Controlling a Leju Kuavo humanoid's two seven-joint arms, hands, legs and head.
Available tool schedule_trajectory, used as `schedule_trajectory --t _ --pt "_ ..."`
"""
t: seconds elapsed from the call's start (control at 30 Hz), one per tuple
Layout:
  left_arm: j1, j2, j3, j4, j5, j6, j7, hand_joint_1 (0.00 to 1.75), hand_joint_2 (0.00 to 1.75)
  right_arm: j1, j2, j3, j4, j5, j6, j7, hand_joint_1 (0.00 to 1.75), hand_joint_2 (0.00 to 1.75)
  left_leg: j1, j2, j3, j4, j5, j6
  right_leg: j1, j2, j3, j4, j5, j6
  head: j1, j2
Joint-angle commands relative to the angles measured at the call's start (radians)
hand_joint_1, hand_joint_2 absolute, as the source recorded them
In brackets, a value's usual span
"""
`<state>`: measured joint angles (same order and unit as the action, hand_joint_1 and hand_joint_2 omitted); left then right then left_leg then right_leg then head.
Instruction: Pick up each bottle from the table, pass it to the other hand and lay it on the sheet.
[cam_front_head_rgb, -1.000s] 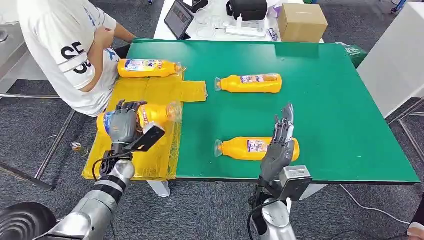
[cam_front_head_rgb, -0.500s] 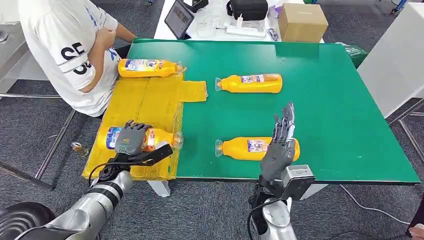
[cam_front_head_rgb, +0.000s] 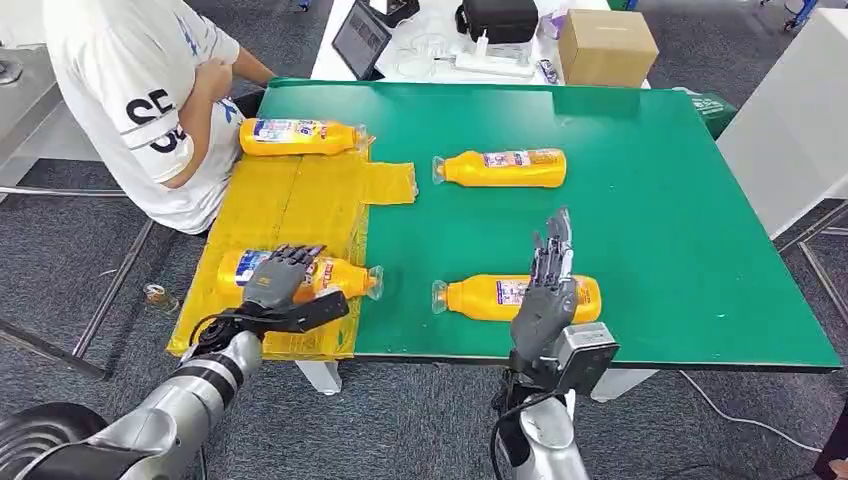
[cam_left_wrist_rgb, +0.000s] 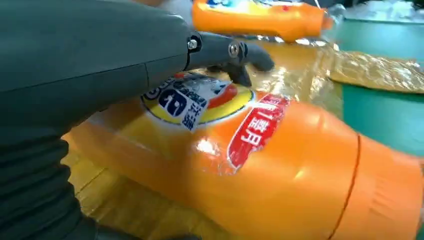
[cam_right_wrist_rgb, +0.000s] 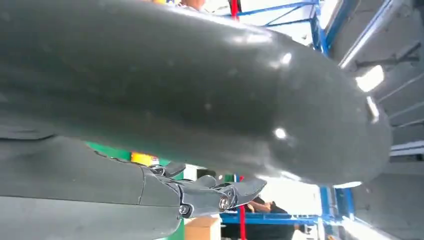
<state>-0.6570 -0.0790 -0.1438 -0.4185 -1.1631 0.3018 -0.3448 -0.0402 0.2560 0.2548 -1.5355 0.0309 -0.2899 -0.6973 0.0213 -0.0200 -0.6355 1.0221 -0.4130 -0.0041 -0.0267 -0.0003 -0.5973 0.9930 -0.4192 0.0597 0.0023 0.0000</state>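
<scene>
- A bottle (cam_front_head_rgb: 300, 276) lies on its side on the yellow sheet (cam_front_head_rgb: 290, 205), near the front edge.
- The left hand (cam_front_head_rgb: 275, 285) is open over it.
- The right hand (cam_front_head_rgb: 545, 290) stands upright, fingers straight and holding nothing, before another bottle (cam_front_head_rgb: 520, 297) on the green tabletop (cam_front_head_rgb: 650, 200).

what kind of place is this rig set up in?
Probably a robotics lab or test workshop, not a home. A green-topped table stands on grey carpet, a side desk behind holds a tablet, a power strip and a cardboard box, and the right wrist view shows blue steel framing overhead.
</scene>
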Motion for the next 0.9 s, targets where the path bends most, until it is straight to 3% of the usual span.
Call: schedule_trajectory --t 0.03,0.43,0.53,0.63,0.67,0.7,0.73,0.83,0.9 --pt "0.011 -0.001 0.038 0.074 0.059 -0.116 -0.029 0.0 0.0 -0.05 0.004 -0.052 0.124 -0.019 0.019 0.012 0.0 0.0 0.0 0.004 0.005 -0.001 -0.001 0.001 0.001 0.002 0.004 -0.002 0.0 -0.002 0.001 0.0" --pt "0.021 0.004 0.064 0.069 0.115 -0.185 -0.048 0.0 0.0 -0.061 0.01 -0.069 0.152 -0.02 0.018 0.012 0.0 0.0 0.0 0.005 0.012 -0.003 -0.001 0.001 0.001 0.003 0.011 -0.003 0.001 -0.003 0.0 0.0" --pt "0.039 -0.017 0.16 0.032 0.253 -0.219 -0.134 0.0 0.0 -0.064 0.007 -0.066 0.165 -0.015 0.023 0.013 0.0 0.0 0.0 0.004 0.011 -0.002 0.0 0.001 0.001 0.003 0.011 -0.002 0.001 -0.002 0.0 0.0" --pt "0.081 -0.095 0.342 -0.106 0.536 -0.051 -0.306 0.0 0.0 -0.077 -0.031 -0.03 0.211 0.093 0.002 0.067 0.0 0.0 0.0 0.004 0.012 -0.003 0.0 0.002 0.001 0.002 0.012 -0.004 0.001 -0.003 0.0 0.0" --pt "0.098 -0.123 0.382 -0.187 0.63 0.004 -0.353 0.0 1.75 -0.091 -0.065 0.004 0.241 0.192 -0.017 0.123 0.0 1.75 0.0 0.002 0.012 -0.002 0.0 0.002 0.001 0.001 0.011 -0.003 0.001 -0.002 0.001 0.0" --pt "0.197 -0.116 0.252 -0.467 0.765 0.202 -0.353 0.0 1.75 -0.106 -0.089 0.013 0.271 0.261 -0.017 0.166 0.0 1.75 0.0 0.004 0.012 -0.003 0.0 0.002 0.001 0.002 0.012 -0.004 0.001 -0.003 0.0 0.0" --pt "0.235 -0.087 0.17 -0.589 0.865 0.3 -0.353 0.0 1.75 -0.129 -0.123 0.034 0.308 0.336 -0.005 0.22 0.0 1.75 0.001 0.002 0.009 -0.001 0.0 0.002 0.002 0.001 0.009 -0.003 0.001 -0.002 0.001 0.0" --pt "0.269 -0.073 0.141 -0.725 0.951 0.355 -0.353 0.0 1.75 -0.159 -0.16 0.047 0.35 0.454 -0.034 0.273 0.0 1.75 0.001 0.007 0.007 0.0 -0.002 0.003 0.002 0.004 0.006 -0.002 0.001 -0.003 0.001 0.0" --pt "0.308 -0.094 0.177 -0.862 0.904 0.396 -0.353 0.0 1.75 -0.228 -0.241 0.066 0.431 0.625 -0.008 0.393 0.0 1.75 0.001 0.011 0.01 -0.001 -0.003 0.002 0.002 0.007 0.006 -0.002 0.001 -0.003 0.001 0.0"
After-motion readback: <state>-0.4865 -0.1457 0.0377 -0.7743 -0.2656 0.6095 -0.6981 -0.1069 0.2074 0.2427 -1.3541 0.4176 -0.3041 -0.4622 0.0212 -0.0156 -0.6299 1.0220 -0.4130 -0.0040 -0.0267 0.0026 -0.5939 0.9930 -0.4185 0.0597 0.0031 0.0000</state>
